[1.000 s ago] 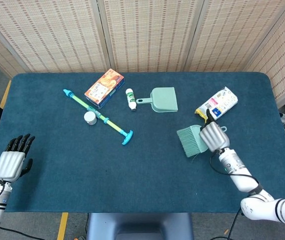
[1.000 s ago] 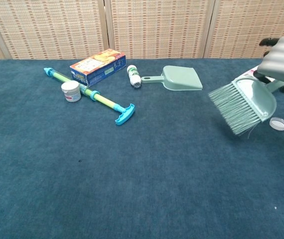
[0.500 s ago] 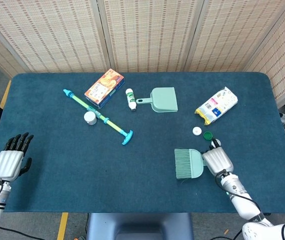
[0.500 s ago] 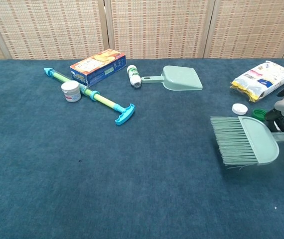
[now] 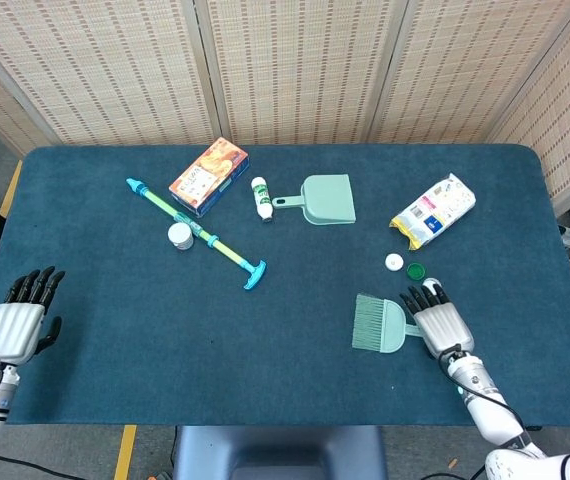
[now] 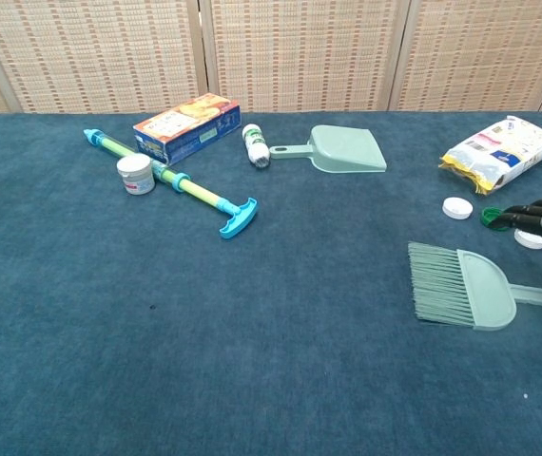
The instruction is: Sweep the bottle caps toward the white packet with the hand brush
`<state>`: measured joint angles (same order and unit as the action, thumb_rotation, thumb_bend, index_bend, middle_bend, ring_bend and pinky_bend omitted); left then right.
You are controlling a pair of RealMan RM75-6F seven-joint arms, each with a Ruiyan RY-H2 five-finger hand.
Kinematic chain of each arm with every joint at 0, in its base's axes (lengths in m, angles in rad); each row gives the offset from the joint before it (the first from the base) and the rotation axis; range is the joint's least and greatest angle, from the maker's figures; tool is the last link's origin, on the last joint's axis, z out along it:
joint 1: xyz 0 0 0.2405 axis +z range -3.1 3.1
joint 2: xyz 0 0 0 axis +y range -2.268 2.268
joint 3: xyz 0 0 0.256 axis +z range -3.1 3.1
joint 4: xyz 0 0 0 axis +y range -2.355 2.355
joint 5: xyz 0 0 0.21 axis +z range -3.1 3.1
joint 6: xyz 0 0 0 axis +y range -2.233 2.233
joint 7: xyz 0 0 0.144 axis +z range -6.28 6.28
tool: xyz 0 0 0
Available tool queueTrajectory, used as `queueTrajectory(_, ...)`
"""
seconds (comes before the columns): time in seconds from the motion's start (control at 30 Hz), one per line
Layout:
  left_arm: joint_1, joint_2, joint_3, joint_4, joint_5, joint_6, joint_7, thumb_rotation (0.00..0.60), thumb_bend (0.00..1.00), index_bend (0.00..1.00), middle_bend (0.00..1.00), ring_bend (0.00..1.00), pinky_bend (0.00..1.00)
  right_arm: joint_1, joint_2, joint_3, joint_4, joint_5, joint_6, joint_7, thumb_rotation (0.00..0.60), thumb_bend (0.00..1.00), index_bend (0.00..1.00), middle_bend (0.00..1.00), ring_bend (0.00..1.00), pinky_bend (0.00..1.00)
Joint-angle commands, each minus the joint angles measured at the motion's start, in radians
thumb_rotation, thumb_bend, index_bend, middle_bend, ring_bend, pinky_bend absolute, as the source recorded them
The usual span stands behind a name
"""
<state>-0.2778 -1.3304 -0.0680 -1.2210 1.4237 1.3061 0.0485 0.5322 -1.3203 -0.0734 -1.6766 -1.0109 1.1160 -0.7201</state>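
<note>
The green hand brush [image 5: 378, 325] lies flat on the blue table, bristles pointing left; in the chest view the brush [image 6: 461, 287] has its handle running off to the right. My right hand [image 5: 440, 320] lies over the handle end with fingers stretched out and apart, not gripping it. A white cap [image 5: 394, 262], a green cap [image 5: 416, 270] and a second white cap [image 6: 532, 239] sit just beyond my fingertips [image 6: 523, 214]. The white packet [image 5: 433, 210] lies further back. My left hand [image 5: 23, 318] rests open at the near left edge.
A green dustpan [image 5: 322, 200], a small white bottle [image 5: 261, 198], an orange box [image 5: 209, 175], a blue-green stick toy [image 5: 197, 234] and a white jar [image 5: 180, 236] lie at the back left and centre.
The right hand brought the brush down from near the packet toward the front of the table, laid it flat and straightened its fingers off it. The caps came into view.
</note>
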Motion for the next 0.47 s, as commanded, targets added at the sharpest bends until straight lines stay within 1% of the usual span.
queueTrajectory(0.03, 0.008, 0.003, 0.000, 0.000, 0.023, 0.032, -0.031, 0.600, 0.47, 0.00, 0.00, 0.00, 0.12, -0.144, 0.000, -0.006, 0.046, -0.241, 0.326, 0.117, 0.600, 0.17, 0.00, 0.00, 0.00, 0.00)
queueTrajectory(0.07, 0.010, 0.001, 0.000, 0.003, 0.033, 0.047, -0.047, 0.600, 0.46, 0.00, 0.00, 0.00, 0.12, -0.189, -0.019, -0.012, 0.087, -0.289, 0.415, 0.131, 0.600, 0.17, 0.00, 0.00, 0.00, 0.00)
queueTrajectory(0.17, 0.010, -0.005, -0.001, 0.019, 0.063, 0.082, -0.081, 0.600, 0.43, 0.00, 0.00, 0.00, 0.12, -0.296, -0.075, -0.027, 0.167, -0.368, 0.607, 0.101, 0.600, 0.17, 0.00, 0.00, 0.00, 0.00)
queueTrajectory(0.2, 0.011, -0.008, -0.001, 0.024, 0.067, 0.088, -0.080, 0.598, 0.42, 0.00, 0.00, 0.00, 0.11, -0.319, -0.090, -0.025, 0.179, -0.379, 0.640, 0.110, 0.600, 0.17, 0.00, 0.00, 0.00, 0.00)
queueTrajectory(0.27, 0.008, -0.009, -0.001, 0.017, 0.075, 0.095, -0.071, 0.592, 0.42, 0.00, 0.00, 0.00, 0.11, -0.333, -0.070, -0.032, 0.148, -0.391, 0.631, 0.123, 0.600, 0.17, 0.00, 0.00, 0.00, 0.00)
queueTrajectory(0.33, 0.003, -0.013, 0.000, 0.038, 0.073, 0.082, -0.065, 0.583, 0.43, 0.00, 0.00, 0.00, 0.11, -0.340, -0.057, -0.010, 0.146, -0.387, 0.630, 0.155, 0.600, 0.17, 0.00, 0.00, 0.00, 0.00)
queueTrajectory(0.47, -0.007, -0.011, 0.002, 0.034, 0.080, 0.070, -0.057, 0.578, 0.43, 0.00, 0.00, 0.00, 0.11, -0.340, -0.029, 0.037, 0.146, -0.301, 0.539, 0.194, 0.600, 0.17, 0.00, 0.00, 0.00, 0.00)
